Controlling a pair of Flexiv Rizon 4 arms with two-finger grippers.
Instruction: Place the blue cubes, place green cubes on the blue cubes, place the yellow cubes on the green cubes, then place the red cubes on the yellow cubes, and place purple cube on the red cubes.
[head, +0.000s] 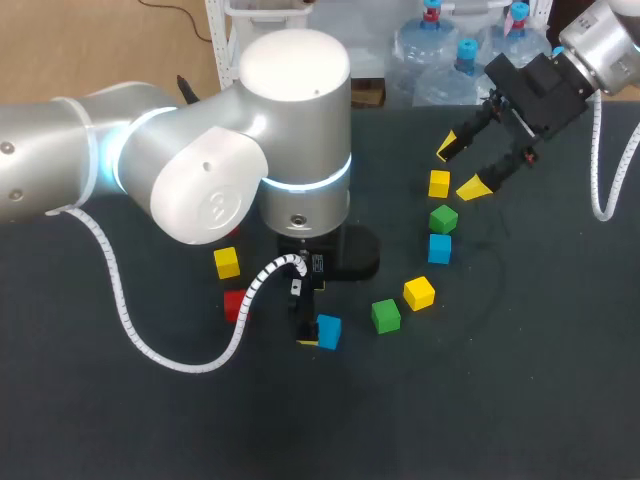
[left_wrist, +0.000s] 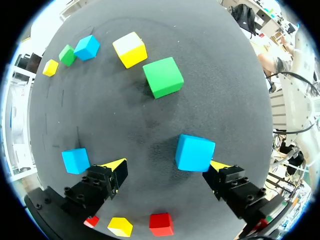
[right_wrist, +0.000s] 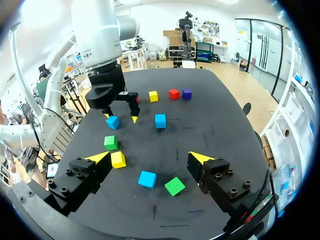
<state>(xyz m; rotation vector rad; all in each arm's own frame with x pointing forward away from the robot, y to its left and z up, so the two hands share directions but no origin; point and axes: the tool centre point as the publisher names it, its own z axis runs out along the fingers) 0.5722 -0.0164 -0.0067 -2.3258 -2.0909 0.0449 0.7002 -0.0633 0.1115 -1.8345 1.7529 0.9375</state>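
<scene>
Nothing stacked yet. Left hand (left_wrist: 166, 167) is hovering open, blue cube (left_wrist: 195, 152) just beside one finger; right hand (head: 461, 168) is hanging open.

First cube (left_wrist: 195, 152): lies on the table (head: 520, 420) between the fingers of the left gripper (head: 311, 336), just beside one fingertip (left_wrist: 216, 165).
Second cube (left_wrist: 76, 161): lies outside the other finger, just beside it.
Pair of cubes (head: 385, 315): lies right of the left gripper, near each other but apart.
Line of three cubes (head: 443, 218): runs front to back farther right, closely spaced, far end under the right gripper (head: 465, 167).
Row of cubes (head: 227, 262): runs front to back left of the left gripper, partly under the left arm (head: 200, 180).
</scene>
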